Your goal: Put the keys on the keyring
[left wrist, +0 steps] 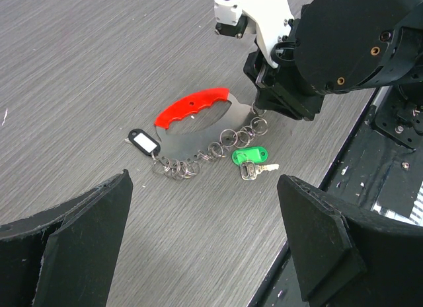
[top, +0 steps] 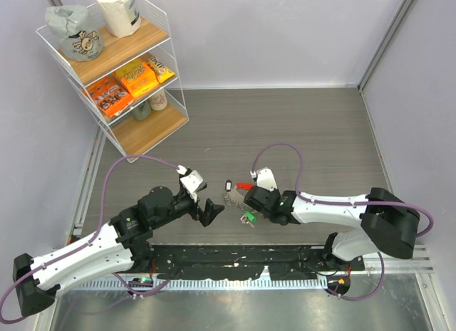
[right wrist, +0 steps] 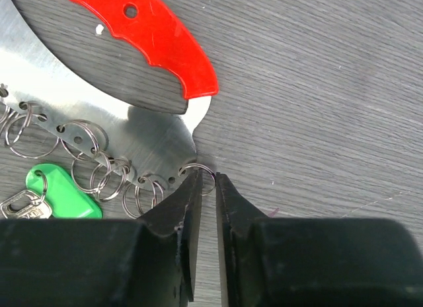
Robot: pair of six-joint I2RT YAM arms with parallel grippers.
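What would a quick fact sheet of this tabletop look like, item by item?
keyring: flat on the table; red grip, metal plate edged with small rings
right gripper: fingers nearly together at the end ring; grip unclear
left gripper: open, hovering, holding nothing
green key: lying beside the rings
black key: at the row's opposite end; attachment unclear

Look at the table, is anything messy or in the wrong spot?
Nothing is spilled or broken. The only odd one out is the green key: it lies loose on the table beside the row of little rings on the keyring, apparently hooked to none of them.
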